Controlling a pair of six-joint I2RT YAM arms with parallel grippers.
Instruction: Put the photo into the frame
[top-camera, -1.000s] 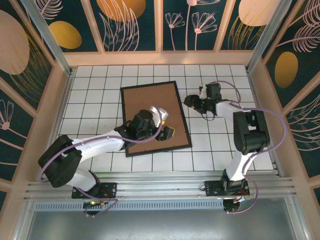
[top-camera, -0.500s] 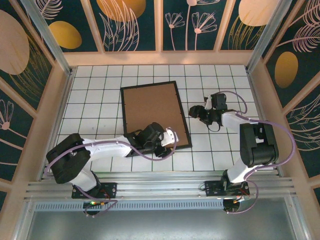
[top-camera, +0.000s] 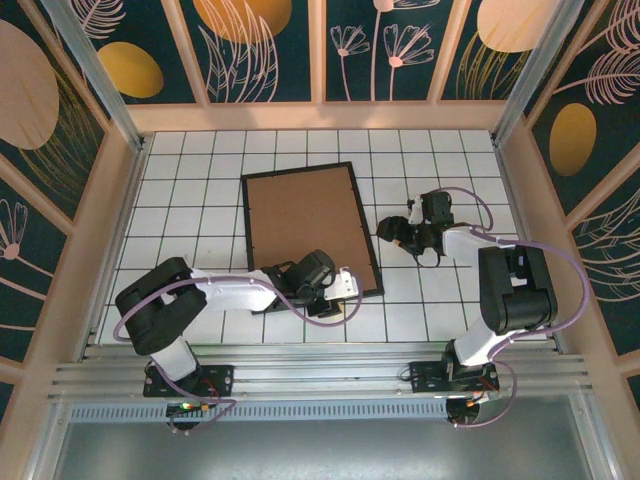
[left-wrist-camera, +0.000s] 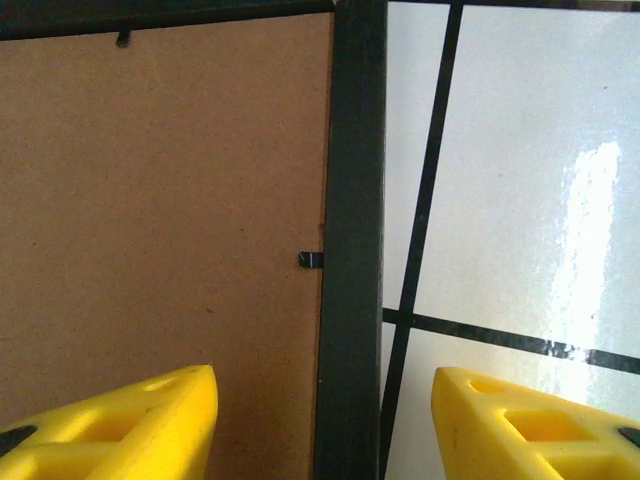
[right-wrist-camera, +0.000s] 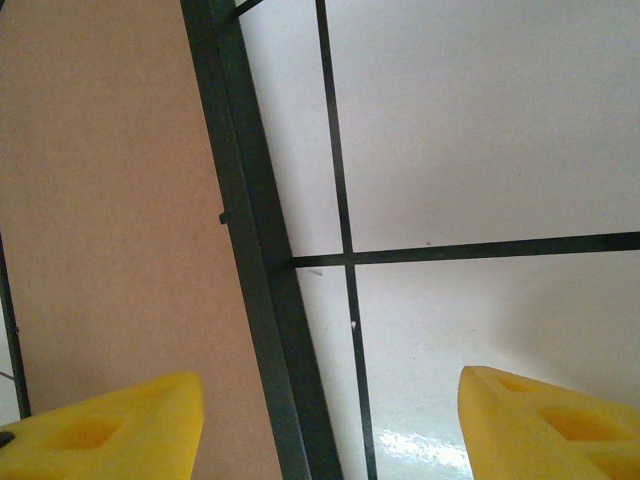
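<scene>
The frame has stayed put mid-table, back up, its brown backing board seated inside. The left gripper has slid off the board to the near right corner, and the right gripper has eased a little away from the right rail. Both sets of fingers are spread and empty, the right straddling that rail, the left the near rail. Whether the photo lies under the board can't be told. This looks like checking or securing the back; next comes pressing the small retaining tab home without shifting the frame
</scene>
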